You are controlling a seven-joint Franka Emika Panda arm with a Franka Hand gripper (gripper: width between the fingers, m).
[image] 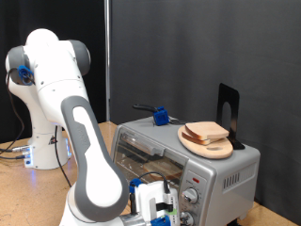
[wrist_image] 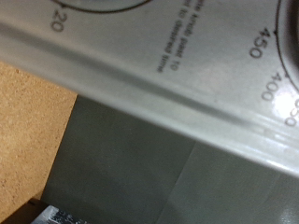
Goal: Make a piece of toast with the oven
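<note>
The silver oven (image: 221, 169) stands at the exterior view's lower right, its wire rack (image: 141, 146) showing at the front. On its roof, two slices of toast (image: 207, 130) lie stacked on a round wooden board (image: 212, 146). My gripper (image: 158, 203) hangs low in front of the oven, close to the two round knobs (image: 191, 197). Nothing shows between its fingers. In the wrist view the oven's silver control panel (wrist_image: 177, 70) fills the upper part of the frame very close up, with printed dial numbers (wrist_image: 266, 56). The fingers do not show there.
A small blue object (image: 161, 117) and a black upright stand (image: 229, 115) sit on the oven's roof. The white arm (image: 71, 104) rises on the exterior view's left before a black curtain. A cork-brown surface (wrist_image: 33, 131) and a grey one (wrist_image: 159, 177) lie below the panel.
</note>
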